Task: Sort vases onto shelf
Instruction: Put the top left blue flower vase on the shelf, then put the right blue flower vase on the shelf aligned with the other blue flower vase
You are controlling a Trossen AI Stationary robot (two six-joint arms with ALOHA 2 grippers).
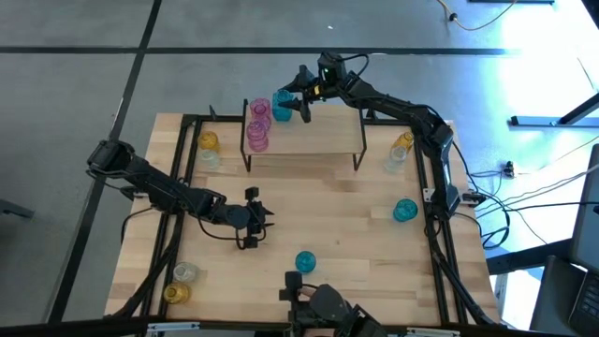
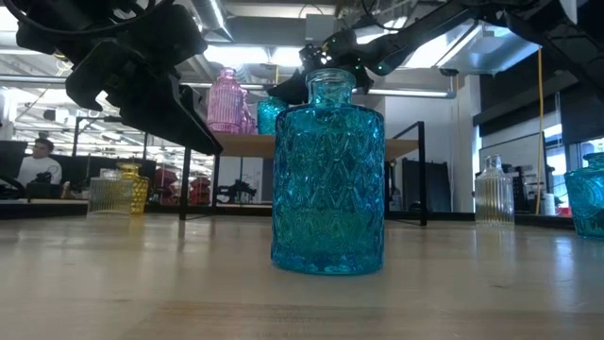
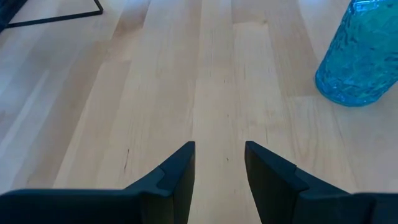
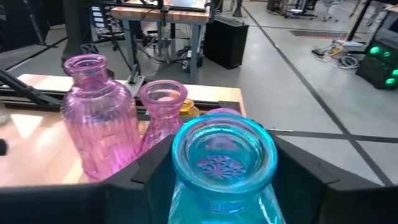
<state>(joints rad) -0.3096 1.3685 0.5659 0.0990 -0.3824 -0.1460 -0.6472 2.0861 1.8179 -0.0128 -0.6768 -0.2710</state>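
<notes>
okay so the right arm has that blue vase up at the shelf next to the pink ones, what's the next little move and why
Probably open the right pincer fully and back straight away. The teal vase already sits at the shelf top's back left corner beside the pink vases, with the fingers close on both sides, so a sideways pull could tip it.

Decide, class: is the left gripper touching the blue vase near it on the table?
Apart. The left wrist view shows the left gripper with bare wood between its fingers, and the blue vase standing clear ahead and to one side.

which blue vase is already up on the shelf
The blue vase between the right tool fingers, at the shelf back-left beside the pink vases. The other two blue ones stand on the tabletop.
</notes>
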